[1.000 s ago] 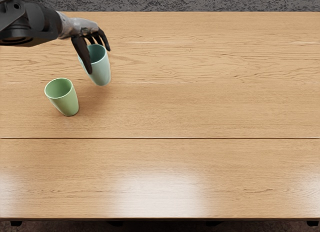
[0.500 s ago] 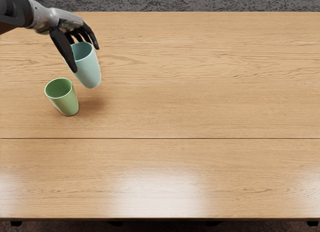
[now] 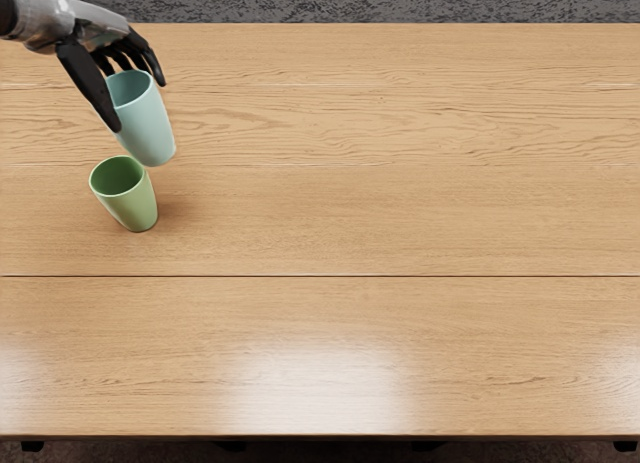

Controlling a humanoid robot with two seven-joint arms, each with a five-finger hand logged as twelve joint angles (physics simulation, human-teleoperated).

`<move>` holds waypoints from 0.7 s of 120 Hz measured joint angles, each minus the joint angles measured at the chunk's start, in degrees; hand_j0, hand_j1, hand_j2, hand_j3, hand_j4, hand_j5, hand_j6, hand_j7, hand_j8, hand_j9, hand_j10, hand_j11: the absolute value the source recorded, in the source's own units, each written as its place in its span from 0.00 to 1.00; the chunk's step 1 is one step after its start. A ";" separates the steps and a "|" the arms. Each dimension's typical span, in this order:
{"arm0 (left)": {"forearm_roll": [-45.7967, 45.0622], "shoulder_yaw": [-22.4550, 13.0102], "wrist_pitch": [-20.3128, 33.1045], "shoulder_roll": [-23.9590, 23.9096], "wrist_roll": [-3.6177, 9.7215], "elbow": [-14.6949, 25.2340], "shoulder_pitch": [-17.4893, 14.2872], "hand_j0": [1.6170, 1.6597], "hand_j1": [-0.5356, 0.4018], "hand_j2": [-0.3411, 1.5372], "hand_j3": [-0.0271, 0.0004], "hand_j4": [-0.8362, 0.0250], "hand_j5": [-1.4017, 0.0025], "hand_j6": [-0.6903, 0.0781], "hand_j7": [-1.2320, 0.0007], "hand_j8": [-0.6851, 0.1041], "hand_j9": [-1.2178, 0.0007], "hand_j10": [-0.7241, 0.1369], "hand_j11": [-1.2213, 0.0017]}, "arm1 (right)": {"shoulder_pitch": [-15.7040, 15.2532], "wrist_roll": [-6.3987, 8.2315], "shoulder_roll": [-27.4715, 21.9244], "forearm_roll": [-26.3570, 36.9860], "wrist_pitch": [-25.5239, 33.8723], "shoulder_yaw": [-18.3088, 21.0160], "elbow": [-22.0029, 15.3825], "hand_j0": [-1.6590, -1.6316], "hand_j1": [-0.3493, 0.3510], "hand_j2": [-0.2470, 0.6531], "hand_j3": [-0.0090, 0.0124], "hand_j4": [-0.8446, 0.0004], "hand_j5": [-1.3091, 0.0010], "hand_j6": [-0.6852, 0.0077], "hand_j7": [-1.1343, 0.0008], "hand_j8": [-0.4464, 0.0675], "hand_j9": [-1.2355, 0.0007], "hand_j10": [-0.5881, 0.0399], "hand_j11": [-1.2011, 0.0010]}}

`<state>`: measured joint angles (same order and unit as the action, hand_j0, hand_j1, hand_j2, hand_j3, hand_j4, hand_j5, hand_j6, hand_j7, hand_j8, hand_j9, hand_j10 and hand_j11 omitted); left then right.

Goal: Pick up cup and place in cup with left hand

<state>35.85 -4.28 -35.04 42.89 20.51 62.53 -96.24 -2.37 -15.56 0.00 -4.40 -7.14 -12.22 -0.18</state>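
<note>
- And here the pale blue cup is seen, held off the surface, just beyond the green cup and slightly to its right in the view.
- It is gripped by the left hand: the thumb is laid along one side, the fingers are curved over the opposite side of the rim, and the cup is clamped between them.
- A look at the held cup now: a plain, smooth, pale blue-green wall is shown, narrowed toward a rounded base, with a wide round mouth and a thin, lighter rim.
- The inside is shaded to a deeper teal, and part of the near-left wall is covered by the dark thumb.
- Its mouth is turned upward, its base brought close to the green cup's rim; whether the two are touching cannot be told.
- The green cup is stood upright on the surface, mouth up, its inside darker than its light green wall, and much the same tapered form is shared.
- A soft shadow is cast on the wood, just right of the green cup.
</note>
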 joint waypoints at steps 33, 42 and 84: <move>0.46 -2.17 -0.06 1.32 0.37 -0.24 -0.26 0.92 0.42 0.29 0.99 0.43 0.53 0.47 0.47 0.49 0.47 0.35 0.47 | 0.00 0.00 0.00 0.00 -0.01 0.00 0.00 0.04 0.00 0.27 0.42 1.00 1.00 0.99 1.00 0.87 1.00 0.94 1.00; 0.47 -2.68 -0.05 1.32 0.39 -0.27 -0.26 0.92 0.42 0.29 0.99 0.43 0.53 0.47 0.47 0.50 0.47 0.35 0.47 | 0.00 0.00 0.00 0.00 -0.01 0.00 0.00 0.04 0.00 0.27 0.42 1.00 1.00 0.99 1.00 0.87 1.00 0.94 1.00; 0.60 -4.89 -0.06 2.02 0.40 -0.52 -0.10 0.91 0.43 0.28 0.99 0.43 0.53 0.47 0.47 0.50 0.47 0.36 0.47 | 0.00 0.00 0.00 0.00 0.00 0.00 0.00 0.04 0.00 0.27 0.42 1.00 1.00 0.99 1.00 0.87 1.00 0.94 1.00</move>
<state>36.45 -9.17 -35.10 44.91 20.92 62.02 -96.34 -2.37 -15.56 0.00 -4.40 -7.14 -12.22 -0.18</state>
